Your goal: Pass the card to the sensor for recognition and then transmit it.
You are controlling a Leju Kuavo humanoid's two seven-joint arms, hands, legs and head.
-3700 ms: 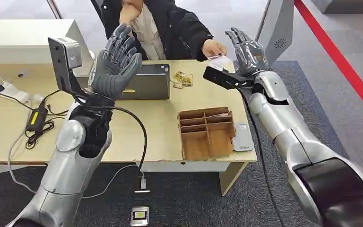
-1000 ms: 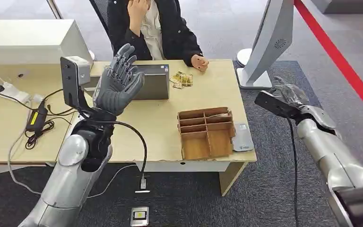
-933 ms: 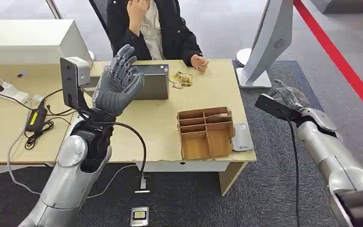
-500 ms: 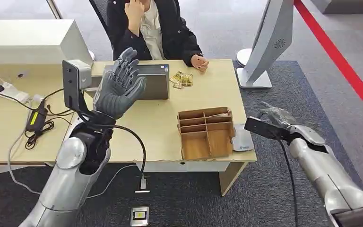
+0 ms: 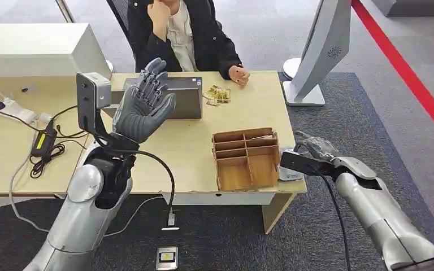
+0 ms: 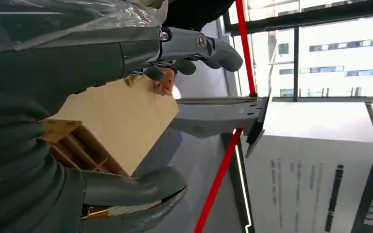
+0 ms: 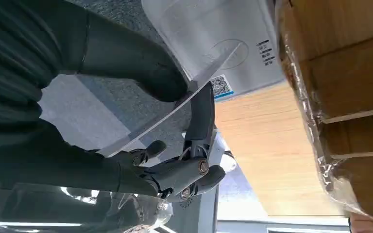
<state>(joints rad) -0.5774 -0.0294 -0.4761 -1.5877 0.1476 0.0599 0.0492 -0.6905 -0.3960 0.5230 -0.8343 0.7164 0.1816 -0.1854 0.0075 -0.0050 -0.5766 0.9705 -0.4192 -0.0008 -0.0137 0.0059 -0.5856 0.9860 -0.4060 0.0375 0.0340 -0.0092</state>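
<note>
The thin, translucent white card [image 7: 175, 109] sat pinched in the right robot hand [image 5: 316, 148] beside the sensor [image 5: 290, 164] at the tabletop's [image 5: 203, 141] four o'clock edge. The left robot hand [image 5: 142, 104] stood spread, empty.

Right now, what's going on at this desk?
The robot's right hand pinches a thin clear card and holds it at the pale grey flat card reader on the desk's right edge, beside the brown wooden divided tray. Its left hand is raised, fingers spread, holding nothing. A person in a dark jacket sits opposite.
</note>
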